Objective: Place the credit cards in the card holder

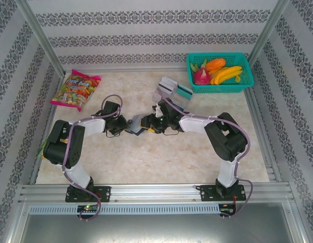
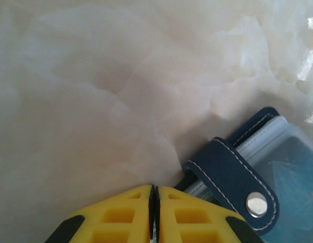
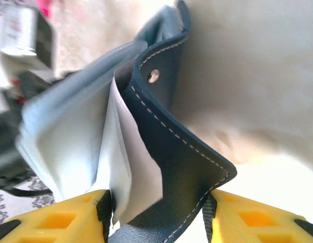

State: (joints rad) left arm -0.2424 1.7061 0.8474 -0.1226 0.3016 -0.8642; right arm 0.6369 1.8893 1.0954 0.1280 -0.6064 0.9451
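The dark navy card holder (image 1: 135, 124) is at mid-table between my two grippers. My right gripper (image 3: 159, 202) is shut on it, its pads pressing the stitched cover (image 3: 182, 167) and the clear sleeves (image 3: 70, 136), which fan open. My left gripper (image 2: 154, 188) is shut with its pads touching and nothing showing past the tips. It sits just left of the holder's snap tab (image 2: 232, 172). Something teal shows through a clear sleeve (image 2: 293, 172). Several credit cards (image 1: 171, 91) lie fanned on the table behind the right gripper (image 1: 147, 125). The left gripper (image 1: 125, 126) reaches in from the left.
A teal mesh basket (image 1: 222, 89) holding fruit stands at the back right. A colourful candy bag (image 1: 75, 90) lies at the back left. Metal frame rails run along the table's sides and near edge.
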